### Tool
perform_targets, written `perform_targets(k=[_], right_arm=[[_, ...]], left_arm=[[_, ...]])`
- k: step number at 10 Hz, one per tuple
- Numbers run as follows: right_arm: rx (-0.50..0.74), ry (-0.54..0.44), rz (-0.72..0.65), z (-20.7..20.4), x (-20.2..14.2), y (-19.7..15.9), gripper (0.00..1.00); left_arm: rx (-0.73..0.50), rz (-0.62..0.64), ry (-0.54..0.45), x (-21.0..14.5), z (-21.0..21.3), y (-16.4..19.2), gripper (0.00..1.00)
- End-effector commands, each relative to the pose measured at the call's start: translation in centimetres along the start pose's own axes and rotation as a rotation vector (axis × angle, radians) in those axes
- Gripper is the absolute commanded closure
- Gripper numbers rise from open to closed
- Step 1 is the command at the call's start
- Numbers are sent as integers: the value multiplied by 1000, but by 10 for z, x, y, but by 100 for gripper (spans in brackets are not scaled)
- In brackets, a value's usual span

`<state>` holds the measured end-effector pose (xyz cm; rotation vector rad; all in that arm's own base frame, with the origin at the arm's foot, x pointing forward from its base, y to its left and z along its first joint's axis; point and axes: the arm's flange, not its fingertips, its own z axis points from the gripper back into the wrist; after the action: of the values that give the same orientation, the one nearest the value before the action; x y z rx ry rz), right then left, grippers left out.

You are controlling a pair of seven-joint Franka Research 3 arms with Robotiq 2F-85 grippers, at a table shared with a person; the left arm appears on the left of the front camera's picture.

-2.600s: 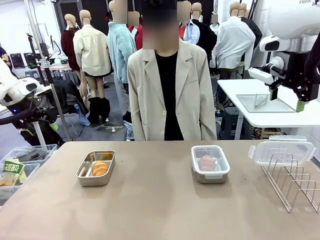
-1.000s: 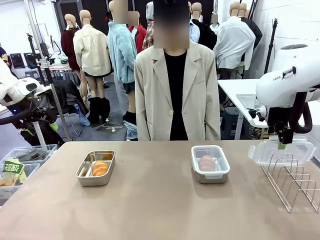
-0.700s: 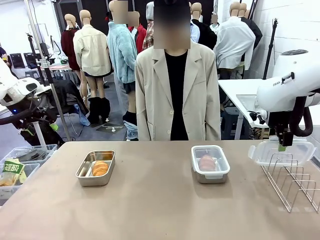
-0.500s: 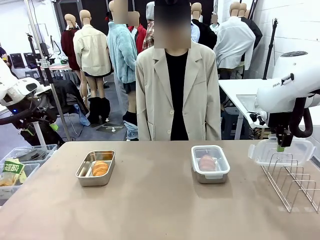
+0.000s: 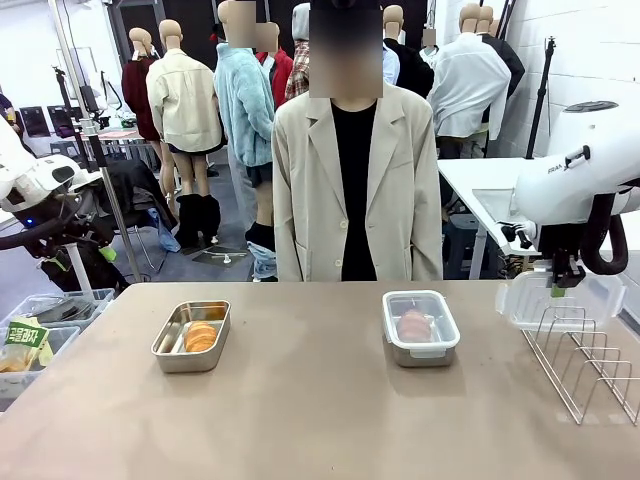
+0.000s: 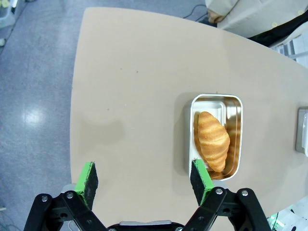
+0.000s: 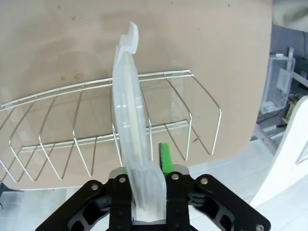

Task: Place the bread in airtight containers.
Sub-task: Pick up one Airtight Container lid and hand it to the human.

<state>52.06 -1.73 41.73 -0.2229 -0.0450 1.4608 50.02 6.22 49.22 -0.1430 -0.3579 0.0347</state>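
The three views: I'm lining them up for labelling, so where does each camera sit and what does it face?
Front: robot's side, looking across the table at the person; right arm's pincer shows.
Left wrist: high, looking down past its open pincer at the open tin.
Right wrist: looking down the lid it grips, over the rack.
Shared: front and left wrist both show that tin's bread.

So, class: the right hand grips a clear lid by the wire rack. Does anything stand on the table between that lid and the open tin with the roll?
Yes. The lidded tin stands mid-table, between the lid in the right hand and the open tin holding the roll. It is low, so carrying the lid above it should likely clear.
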Motion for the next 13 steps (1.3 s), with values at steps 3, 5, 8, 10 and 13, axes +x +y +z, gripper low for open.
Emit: perform_targets(k=[3,5,8,10,13], right_arm=[[-54,16,-13,12,1,11,100],[-86,10,0,27,2,17,100],[-236,-38,85,86,2,31,100],[-384,-61,210,144,12,45,100],[-570,-86,281,198,27,60,100]], left_arm=[[11,-5,-1,0,2,2,0],[11,-5,-1,0,2,2,0],[11,-5,-1,0,2,2,0],[11,-5,-1,0,2,2,0],[11,-5,-1,0,2,2,0]])
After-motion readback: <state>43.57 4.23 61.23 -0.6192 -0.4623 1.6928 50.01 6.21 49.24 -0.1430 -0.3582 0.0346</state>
